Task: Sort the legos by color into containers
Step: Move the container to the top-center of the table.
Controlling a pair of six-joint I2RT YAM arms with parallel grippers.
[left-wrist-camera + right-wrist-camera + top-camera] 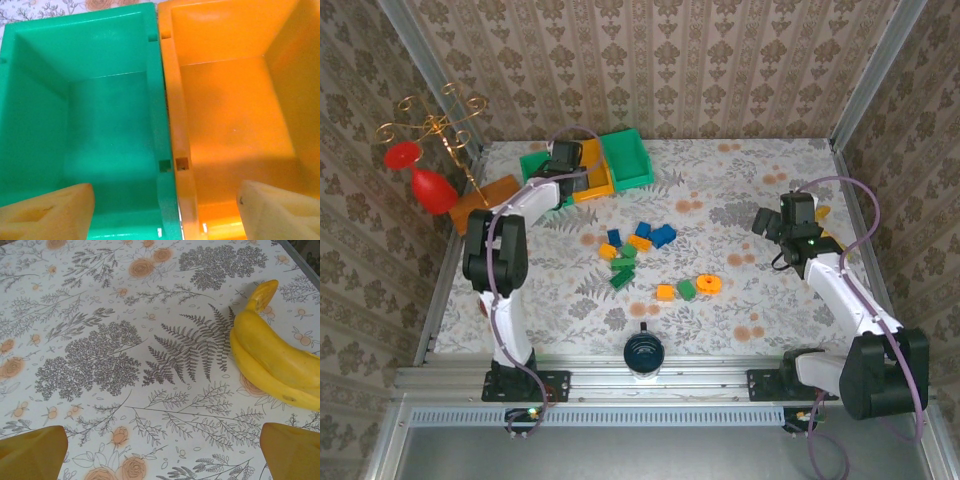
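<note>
Legos (639, 242) lie loose on the tablecloth (100, 355) mid-table, well apart from both grippers. Left gripper (165, 212) hangs over the wall shared by a green bin (105, 125) and the orange bin (235, 115), fingers spread with nothing between them; both bin floors are bare.

Count: containers (632, 160) are three, joined in a row. Bricks number roughly eleven, about four of them orange including one round gear-like piece (709, 284), the rest blue and green.

Left arm is stretched to the bins near the far edge. Right arm is bent; right gripper (160, 455) is spread above the cloth, near a banana (272, 365).
</note>
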